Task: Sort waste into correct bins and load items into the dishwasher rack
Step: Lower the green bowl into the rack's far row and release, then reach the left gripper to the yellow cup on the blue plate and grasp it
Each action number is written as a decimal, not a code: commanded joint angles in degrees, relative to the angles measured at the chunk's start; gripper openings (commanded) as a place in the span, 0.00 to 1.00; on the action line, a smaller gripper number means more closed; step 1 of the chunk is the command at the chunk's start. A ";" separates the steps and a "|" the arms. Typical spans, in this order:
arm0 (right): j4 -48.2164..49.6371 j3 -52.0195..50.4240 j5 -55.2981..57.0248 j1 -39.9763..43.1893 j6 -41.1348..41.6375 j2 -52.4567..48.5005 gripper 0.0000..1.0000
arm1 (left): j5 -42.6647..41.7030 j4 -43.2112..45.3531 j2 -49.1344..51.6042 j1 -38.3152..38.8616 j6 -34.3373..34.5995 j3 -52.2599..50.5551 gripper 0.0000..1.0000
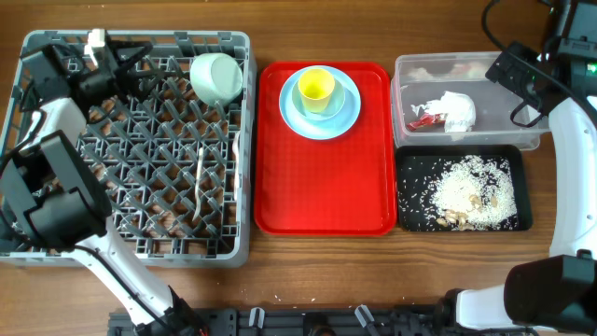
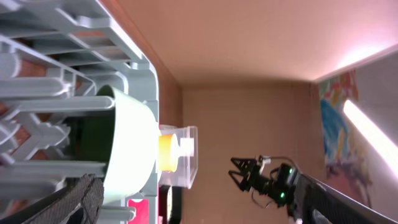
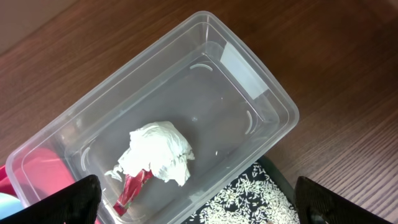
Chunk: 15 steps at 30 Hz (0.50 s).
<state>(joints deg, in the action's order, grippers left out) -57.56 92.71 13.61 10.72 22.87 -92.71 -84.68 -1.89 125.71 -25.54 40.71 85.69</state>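
Closest to the right wrist lens: two black fingertips, one in each lower corner, spread wide. Puts the right gripper fully open, with nothing in its grasp. Hangs above the clear tub, not touching it. Shows up close what looks small from overhead: a crumpled white napkin lying over one end of a crinkled red wrapper, both on the tub floor, plus a white label on the tub's wall. Catches only a strip of rice scraps below the tub.

Gives the whole layout from overhead. Places those scraps in the black tray, just beside the tub, heaped toward its right half. Sets a yellow cup at the middle of a pale blue plate on the red tray, between the bins and the grey dishwasher rack. Finds a mint-green bowl tipped on its side in the rack's far right corner, and a white utensil flat among the pegs, fork or spoon impossible to tell. Has the left gripper over the rack's far edge, short of the bowl.

Turns sideways in the left wrist view and meets that bowl edge-on among the pegs, cup and tub beyond. Shows two dark fingers, one far out in each lower corner, nothing clamped between them: jaws apart, empty.
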 commanded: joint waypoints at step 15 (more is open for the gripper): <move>0.13 -0.17 0.94 0.22 -0.33 -0.68 1.00 | 78.73 -32.57 -26.51 47.39 -24.48 0.15 1.00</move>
<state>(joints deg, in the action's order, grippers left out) -57.54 92.71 13.61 10.72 22.87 -92.71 -23.51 -36.97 95.53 13.82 19.33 86.21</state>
